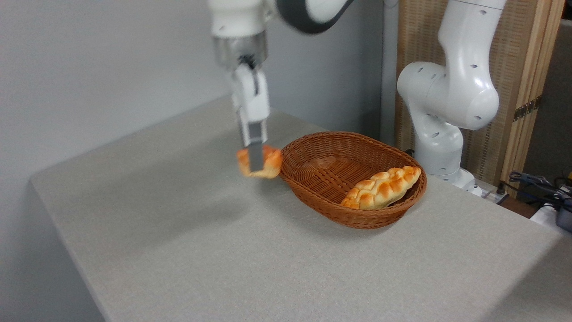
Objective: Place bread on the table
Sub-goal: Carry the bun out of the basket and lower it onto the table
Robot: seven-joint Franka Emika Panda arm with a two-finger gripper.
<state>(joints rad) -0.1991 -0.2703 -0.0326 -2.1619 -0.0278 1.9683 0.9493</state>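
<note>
We had one fixed camera, set off a table (223, 250) corner and above it, looking down and across at middling range toward the wall, with the arm's base (442, 147) at the far right edge.

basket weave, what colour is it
Reddish-brown wicker basket, plain woven pattern; the fixed camera view shows it clearly.
</note>
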